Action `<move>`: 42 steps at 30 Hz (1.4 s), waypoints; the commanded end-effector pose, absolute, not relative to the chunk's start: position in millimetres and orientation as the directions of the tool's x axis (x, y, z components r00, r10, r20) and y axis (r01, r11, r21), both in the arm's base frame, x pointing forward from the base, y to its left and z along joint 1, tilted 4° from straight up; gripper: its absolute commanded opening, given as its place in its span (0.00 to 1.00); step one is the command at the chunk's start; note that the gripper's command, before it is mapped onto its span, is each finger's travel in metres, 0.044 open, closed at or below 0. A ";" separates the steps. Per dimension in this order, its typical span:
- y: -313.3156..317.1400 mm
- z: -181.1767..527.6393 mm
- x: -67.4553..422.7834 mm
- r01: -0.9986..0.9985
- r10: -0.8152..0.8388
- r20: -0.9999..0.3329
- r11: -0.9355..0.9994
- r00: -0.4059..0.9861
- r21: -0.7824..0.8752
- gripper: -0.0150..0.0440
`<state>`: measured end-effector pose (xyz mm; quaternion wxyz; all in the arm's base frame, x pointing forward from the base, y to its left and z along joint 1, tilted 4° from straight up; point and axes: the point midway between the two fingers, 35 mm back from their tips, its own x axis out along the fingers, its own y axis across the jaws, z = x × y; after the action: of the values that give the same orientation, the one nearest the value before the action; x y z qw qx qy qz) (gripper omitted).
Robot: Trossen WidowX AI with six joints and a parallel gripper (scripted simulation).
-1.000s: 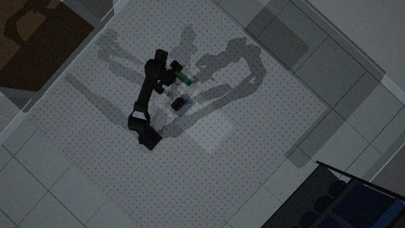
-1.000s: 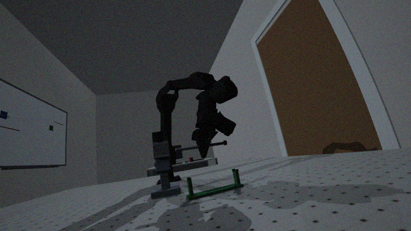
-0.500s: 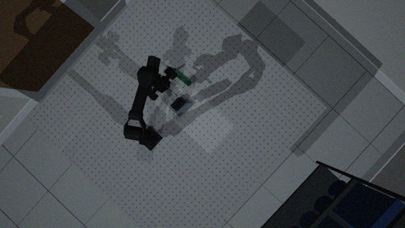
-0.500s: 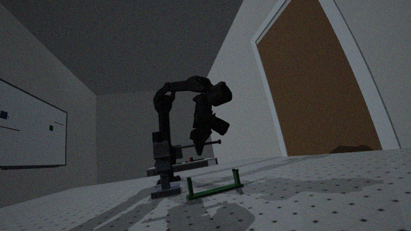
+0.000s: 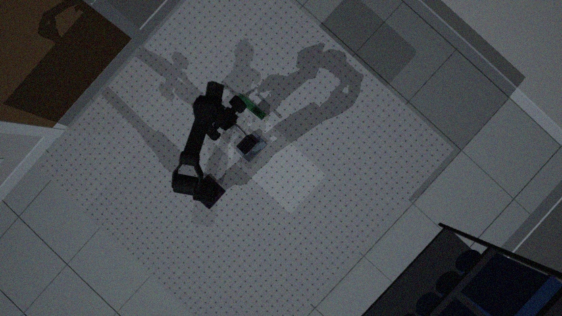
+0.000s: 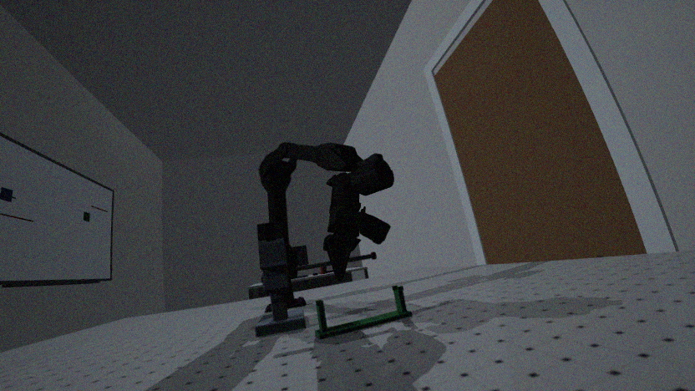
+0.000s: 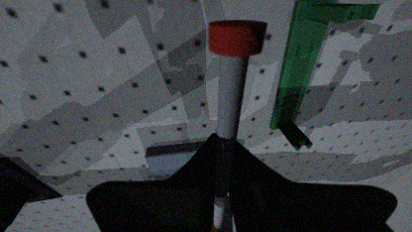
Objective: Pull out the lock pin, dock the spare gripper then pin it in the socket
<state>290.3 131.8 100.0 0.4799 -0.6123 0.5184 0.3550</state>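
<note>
In the wrist view the pin (image 7: 230,84) is seen as a smooth pale-grey rod capped by a flat red disc head. Its shaft is clamped between the two dark fingers, which are closed almost fully on it, and the head projects straight out beyond the tips. The gripper (image 7: 224,149) is matte black and tapers to a wedge.

Just past the head, to the right, a translucent green frame (image 7: 297,74) is shown, made of thin flat bars joined at right angles. From the exterior camera the frame (image 6: 362,318) is seen resting on the table (image 6: 535,330), a white board dotted with a regular grid of small dark holes and crossed by grey shadows.

Above and behind the frame the pin (image 6: 340,262) is held level in the air by the downward-pointing gripper (image 6: 340,265), clear of the table. The mount (image 6: 274,262), a grey blocky post on a square foot, stands just left of it. From the top view a dark block on a grey plate (image 5: 251,146) is seen beside the arm; what it is cannot be told.
</note>
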 end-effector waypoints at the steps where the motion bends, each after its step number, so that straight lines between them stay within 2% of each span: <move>1: 130.7 85.2 290.4 -0.978 -0.295 -0.934 -0.004 0.200 -0.209 0.25; 42: 105.5 86.6 289.9 -0.981 -0.294 -0.938 -0.002 0.183 -0.191 0.25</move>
<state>289.4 107.7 83.8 0.4701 -0.6077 0.5277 0.3624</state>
